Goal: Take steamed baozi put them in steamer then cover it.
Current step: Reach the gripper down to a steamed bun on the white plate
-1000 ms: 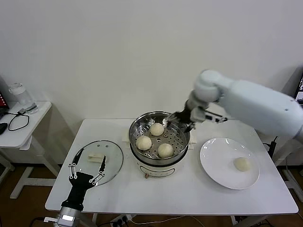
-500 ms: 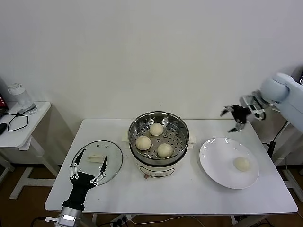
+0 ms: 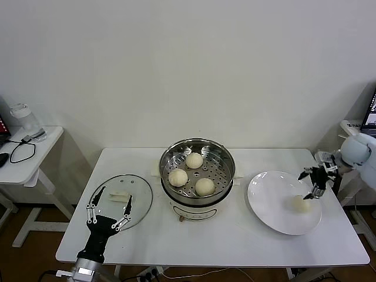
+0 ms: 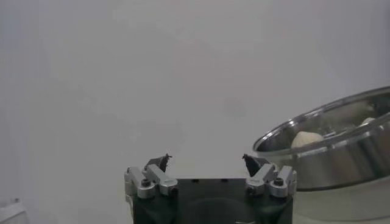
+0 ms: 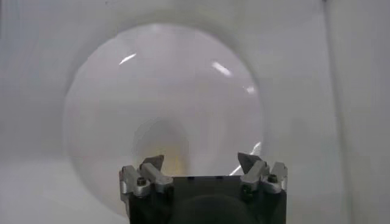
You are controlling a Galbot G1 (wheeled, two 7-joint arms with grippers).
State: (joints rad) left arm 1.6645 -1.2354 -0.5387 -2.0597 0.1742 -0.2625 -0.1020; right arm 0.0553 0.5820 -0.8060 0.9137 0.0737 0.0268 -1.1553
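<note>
A white rectangular table [image 3: 229, 241] is set against a plain white wall, and a smaller white side table [image 3: 26, 158] is seen at the robot's far left, bearing a clear jar [image 3: 23, 119] and a black cable [image 3: 20, 150]. One steamer [image 3: 197, 170], a shiny perforated steel basket on a cream pot base, stands uncovered at the middle of the table. Four steamed baozi are counted: three lie inside the steamer [image 3: 194, 160] [image 3: 178, 177] [image 3: 204, 186], and one [image 3: 301, 204] is left on the single white plate [image 3: 270, 205] to the steamer's right. One cover [image 3: 138, 197], a glass lid with a white handle, lies flat on the table to the steamer's left. The right gripper [image 3: 313, 182] is held just above the plate's baozi with its fingers spread and nothing between them. The left gripper [image 3: 108, 207] is parked well above the near edge of the cover, its fingers likewise spread wide and empty.
</note>
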